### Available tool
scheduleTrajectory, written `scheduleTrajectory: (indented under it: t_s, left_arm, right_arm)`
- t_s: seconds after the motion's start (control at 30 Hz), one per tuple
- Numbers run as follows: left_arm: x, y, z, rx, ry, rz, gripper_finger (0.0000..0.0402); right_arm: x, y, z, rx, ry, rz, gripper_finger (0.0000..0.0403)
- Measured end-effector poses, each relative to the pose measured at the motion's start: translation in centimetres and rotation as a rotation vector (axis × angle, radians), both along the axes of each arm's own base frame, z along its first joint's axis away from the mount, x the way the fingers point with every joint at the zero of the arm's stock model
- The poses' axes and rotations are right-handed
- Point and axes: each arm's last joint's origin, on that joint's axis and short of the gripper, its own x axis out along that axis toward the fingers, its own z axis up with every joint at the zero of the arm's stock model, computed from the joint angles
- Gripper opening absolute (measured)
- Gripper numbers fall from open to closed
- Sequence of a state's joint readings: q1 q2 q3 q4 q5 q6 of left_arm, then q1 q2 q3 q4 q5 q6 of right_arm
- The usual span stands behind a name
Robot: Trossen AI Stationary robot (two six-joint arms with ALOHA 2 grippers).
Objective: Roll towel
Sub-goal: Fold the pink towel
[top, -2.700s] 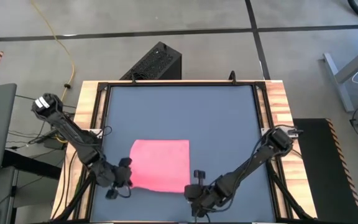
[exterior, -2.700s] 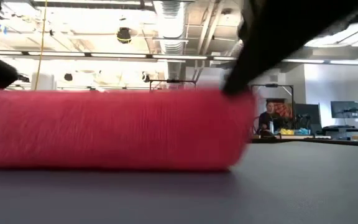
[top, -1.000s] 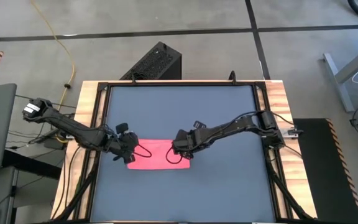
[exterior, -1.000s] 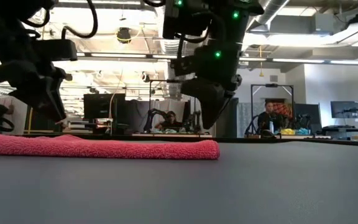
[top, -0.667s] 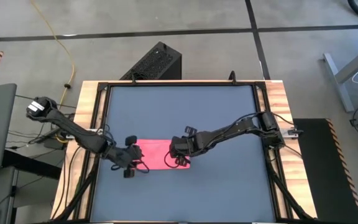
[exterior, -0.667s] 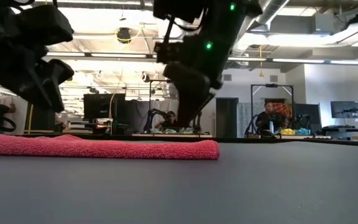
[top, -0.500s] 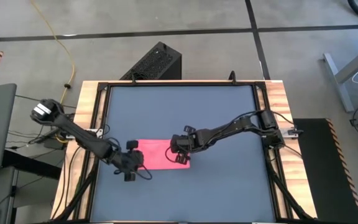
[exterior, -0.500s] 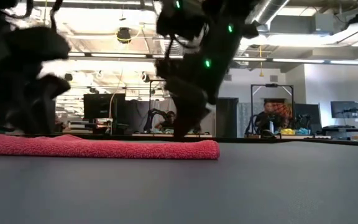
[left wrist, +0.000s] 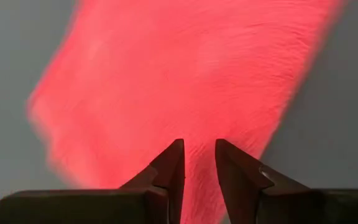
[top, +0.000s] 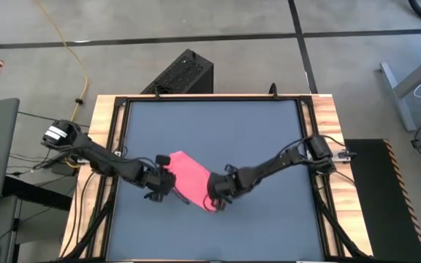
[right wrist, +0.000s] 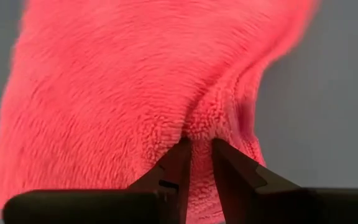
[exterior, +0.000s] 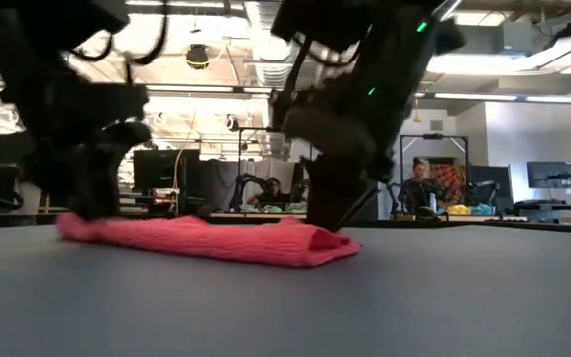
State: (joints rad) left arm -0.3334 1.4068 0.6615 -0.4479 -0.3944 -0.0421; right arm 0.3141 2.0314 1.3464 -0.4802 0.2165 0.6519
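Observation:
The pink towel (top: 188, 177) lies folded and flat on the dark grey table (top: 269, 131), slanting from far left to near right. In the low view the towel (exterior: 206, 241) rests on the table along its whole length. My left gripper (top: 162, 185) is down at the towel's left end and shut on it; it also shows in the low view (exterior: 85, 210). My right gripper (top: 215, 199) is down at the towel's near right end and shut on it; it also shows in the low view (exterior: 331, 224). My left gripper pinches the towel near its left end (left wrist: 197, 163) between its two fingers, pointing down from above. A thin strip of cloth shows in the narrow gap. The towel lies on the table there. My right gripper pinches a raised pucker of cloth (right wrist: 199, 127) between its two fingers at the towel's near right end, from above, pointing down. How many layers it has, I cannot tell. The towel's right end (exterior: 340, 248) rests on the table.
Bare dark table surface lies on all sides of the towel, inside a black frame with wooden side rails (top: 326, 117). A black box (top: 181, 73) stands on the floor beyond the far edge. People show in the room far behind the table.
The towel has turned about on the table, from lying straight left to right to lying slantwise. My right gripper has gone toward the far edge, down onto the towel's right end. My left gripper has gone a little right and toward the far edge, down onto the left end.

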Motion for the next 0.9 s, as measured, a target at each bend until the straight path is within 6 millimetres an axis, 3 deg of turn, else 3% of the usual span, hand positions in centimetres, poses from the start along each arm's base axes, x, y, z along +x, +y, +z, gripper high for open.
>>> scheduleTrajectory:
  t_s: [0.2, 0.33, 0.47, 0.6, 0.73, 0.9]
  left_arm:
    - [1.4, 2.0, 5.2, 0.084, 0.01, 0.062, 0.008]
    - [2.2, 1.7, 7.2, -0.068, -0.108, 0.075, 0.008]
    - [1.9, -0.1, 5.0, -0.292, -0.114, 0.007, 0.008]
    - [0.7, -1.1, 1.1, -0.296, -0.096, -0.027, 0.008]
    - [-0.2, -0.4, -0.8, -0.217, -0.07, -0.003, 0.008]
    - [-0.1, 1.3, -1.1, -0.141, -0.039, -0.003, 0.008]
  right_arm:
    - [0.3, 3.7, 1.8, 0.019, -0.049, 0.139, 0.0094]
    - [0.7, 4.3, 3.5, -0.071, -0.101, 0.144, 0.0094]
    - [0.6, 3.6, 3.4, -0.155, -0.093, 0.089, 0.0094]
    - [-0.4, 3.0, 1.7, -0.154, -0.027, 0.029, 0.0094]
    - [-1.2, 2.9, 0.0, -0.11, -0.039, -0.051, 0.0094]
    - [-1.3, 4.4, -0.6, 0.003, -0.159, -0.077, 0.0094]
